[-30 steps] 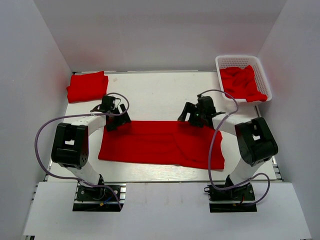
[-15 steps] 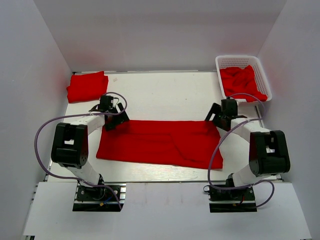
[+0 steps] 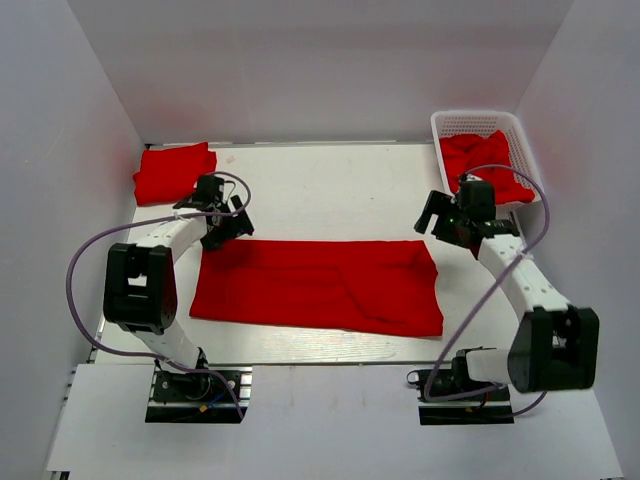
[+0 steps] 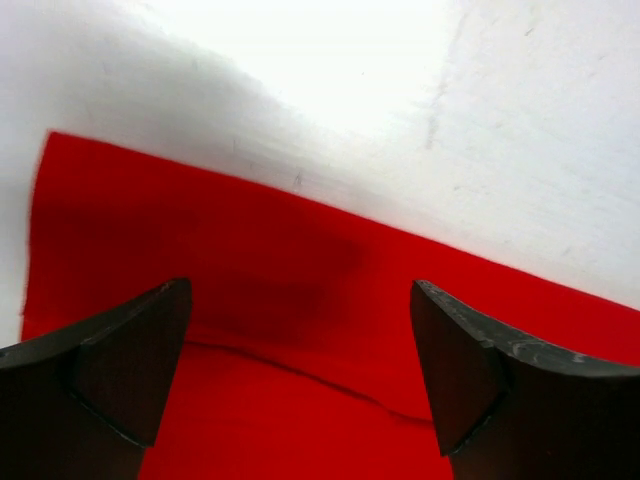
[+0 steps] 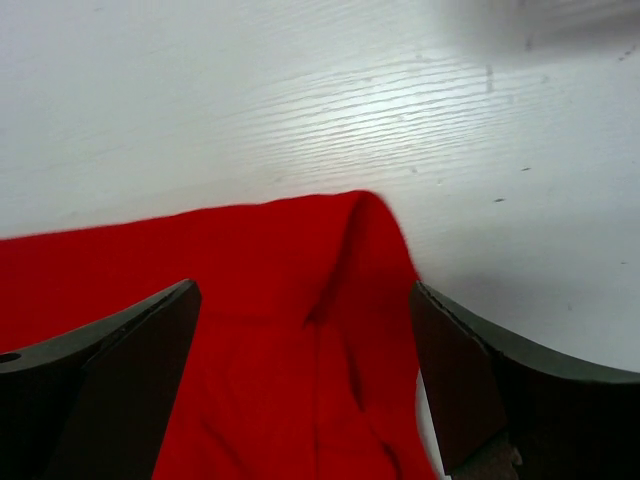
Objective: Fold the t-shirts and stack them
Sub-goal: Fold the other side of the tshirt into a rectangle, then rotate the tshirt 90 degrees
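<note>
One red t-shirt (image 3: 315, 285) lies flat mid-table, folded into a long strip. My left gripper (image 3: 222, 222) hovers open over its far left corner. In the left wrist view the red t-shirt (image 4: 300, 270) fills the gap between the spread fingers (image 4: 110, 370), with nothing gripped. My right gripper (image 3: 445, 222) stands open above the strip's far right corner. The right wrist view shows that rumpled corner of the t-shirt (image 5: 300, 260) between the fingers (image 5: 490, 380), untouched. A folded t-shirt (image 3: 175, 172) rests at the back left.
A white lattice basket (image 3: 470, 120) at the back right holds crumpled red t-shirts (image 3: 485, 165), just behind the right arm. White walls close in the table on three sides. Purple cables loop off both arms.
The right gripper has swung right along the shirt's far edge, from near its middle to its right corner. The left gripper edged slightly back. Both stayed open.
</note>
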### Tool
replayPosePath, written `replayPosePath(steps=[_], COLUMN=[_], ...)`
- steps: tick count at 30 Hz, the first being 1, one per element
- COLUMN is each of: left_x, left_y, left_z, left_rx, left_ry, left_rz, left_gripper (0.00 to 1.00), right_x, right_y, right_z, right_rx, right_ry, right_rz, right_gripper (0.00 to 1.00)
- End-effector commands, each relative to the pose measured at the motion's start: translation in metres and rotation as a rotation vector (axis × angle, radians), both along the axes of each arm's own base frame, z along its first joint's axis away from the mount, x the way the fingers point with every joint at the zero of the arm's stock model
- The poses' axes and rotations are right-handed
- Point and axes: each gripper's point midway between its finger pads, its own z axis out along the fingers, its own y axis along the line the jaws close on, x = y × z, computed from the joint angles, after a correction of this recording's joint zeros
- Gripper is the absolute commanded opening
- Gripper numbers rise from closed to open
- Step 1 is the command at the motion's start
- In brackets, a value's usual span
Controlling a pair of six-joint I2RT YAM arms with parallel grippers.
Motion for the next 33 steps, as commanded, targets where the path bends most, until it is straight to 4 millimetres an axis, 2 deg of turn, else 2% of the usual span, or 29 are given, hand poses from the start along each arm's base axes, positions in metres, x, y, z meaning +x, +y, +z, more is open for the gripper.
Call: replayPosePath(steps=[1,3,5,7,8,9,12,16,18,19,20,21,22,23,24,25,26,27,28,29,30,31,32,33], left_x=[0.008,-0.003,-0.003,-0.01,-0.013,-0.021,-0.038,-0.059,-0.077,-0.082,-0.101,-0.109,-0.119,-0.132,-0.137,-0.146,-0.154,-0.158,-0.161,-0.166,-0.168,-0.17,-0.162,-0.167], left_y=[0.009,0.011,0.011,0.001,-0.001,-0.01,-0.02,-0.024,-0.021,-0.023,-0.021,-0.019,-0.018,-0.012,-0.013,-0.014,-0.012,-0.011,-0.015,-0.024,-0.029,-0.035,-0.045,-0.054], left_z=[0.043,0.041,0.047,0.042,0.038,0.033,0.017,-0.004,-0.023,-0.029,-0.043,-0.049,-0.055,-0.061,-0.062,-0.065,-0.066,-0.066,-0.066,-0.068,-0.068,-0.07,-0.066,-0.065], left_rx=[0.065,0.089,0.089,0.081,0.077,0.072,0.08,0.081,0.094,0.097,0.109,0.106,0.121,0.135,0.138,0.144,0.163,0.163,0.165,0.155,0.149,0.141,0.128,0.132], left_ry=[-0.054,0.005,-0.003,0.019,0.038,0.063,0.104,0.166,0.222,0.231,0.286,0.31,0.332,0.36,0.36,0.382,0.407,0.422,0.43,0.445,0.447,0.469,0.45,0.471], left_rz=[-0.01,-0.011,-0.011,-0.051,-0.066,-0.096,-0.135,-0.138,-0.132,-0.141,-0.151,-0.132,-0.141,-0.123,-0.104,-0.11,-0.117,-0.105,-0.11,-0.143,-0.163,-0.173,-0.193,-0.23], left_gripper=[1.0,1.0,1.0,1.0,1.0,1.0,1.0,1.0,1.0,1.0,1.0,1.0,1.0,1.0,1.0,1.0,1.0,1.0,1.0,1.0,1.0,1.0,1.0,1.0], right_x=[-0.029,-0.045,-0.057,-0.075,-0.077,-0.085,-0.101,-0.103,-0.104,-0.1,-0.093,-0.088,-0.071,-0.072,-0.068,-0.045,-0.039,-0.044,-0.026,-0.009,0.007,0.013,0.039,0.059], right_y=[0.023,0.034,0.046,0.058,0.061,0.068,0.08,0.085,0.088,0.098,0.101,0.103,0.1,0.095,0.092,0.092,0.091,0.087,0.089,0.09,0.095,0.098,0.105,0.113], right_z=[0.022,0.026,0.023,0.006,0.002,-0.006,-0.035,-0.067,-0.077,-0.075,-0.082,-0.082,-0.078,-0.098,-0.102,-0.099,-0.101,-0.113,-0.116,-0.108,-0.118,-0.12,-0.107,-0.119], right_rx=[0.055,0.091,0.124,0.144,0.147,0.147,0.151,0.138,0.159,0.215,0.216,0.212,0.181,0.154,0.137,0.095,0.083,0.055,0.032,0.027,0.012,0.009,0.017,0.013], right_ry=[0.012,0.012,0.03,0.094,0.104,0.128,0.216,0.297,0.327,0.323,0.34,0.337,0.308,0.383,0.396,0.37,0.38,0.446,0.435,0.411,0.426,0.434,0.385,0.402], right_rz=[0.129,0.172,0.218,0.254,0.26,0.283,0.307,0.268,0.266,0.283,0.278,0.28,0.245,0.214,0.2,0.185,0.176,0.17,0.158,0.149,0.162,0.164,0.181,0.19], right_gripper=[0.9,0.9,0.9,0.9,0.9,0.9,0.9,0.9,0.9,0.9,0.9,0.9,0.9,0.9,0.9,0.9,0.9,0.9,0.9,0.9,0.9,0.9,0.9,0.9])
